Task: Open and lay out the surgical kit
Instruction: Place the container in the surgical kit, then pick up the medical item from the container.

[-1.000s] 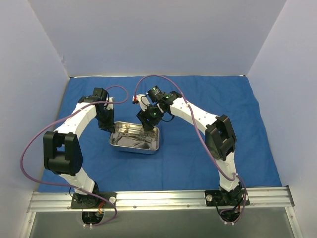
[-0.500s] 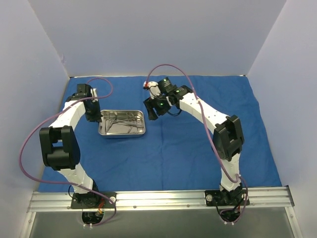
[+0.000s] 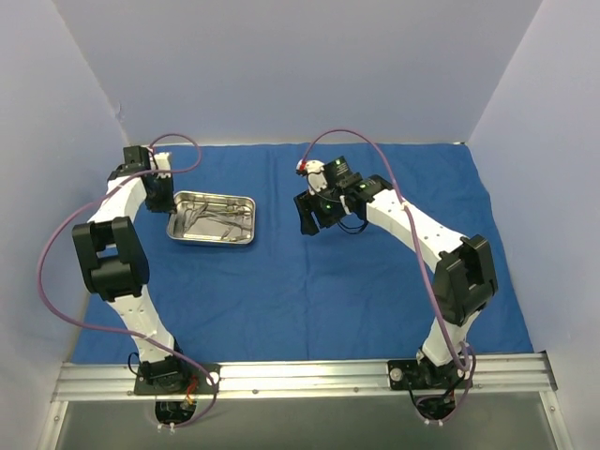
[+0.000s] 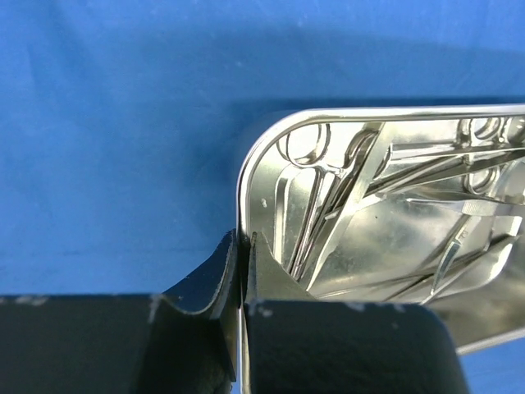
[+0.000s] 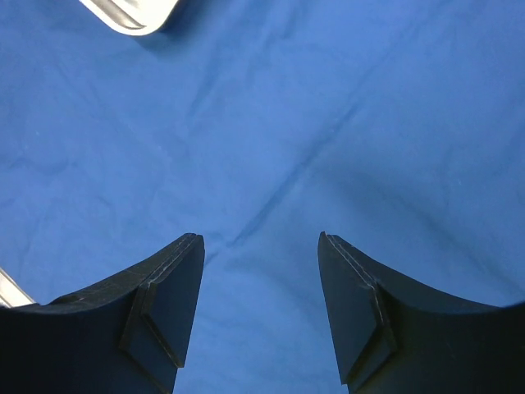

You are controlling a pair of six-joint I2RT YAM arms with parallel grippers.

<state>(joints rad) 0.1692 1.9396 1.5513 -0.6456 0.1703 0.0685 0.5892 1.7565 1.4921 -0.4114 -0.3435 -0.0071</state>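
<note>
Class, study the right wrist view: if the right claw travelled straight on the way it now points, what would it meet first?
Most likely the blue cloth; only bare fabric shows ahead of the open right claw. The steel tray sits off-line, upper left.

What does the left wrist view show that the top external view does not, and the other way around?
Only the left wrist: the left gripper shut on the tray rim, and ring handles on the instruments. Only the top external: the right gripper, apart from the tray, over the blue cloth. Both: tray, instruments, blue cloth.
</note>
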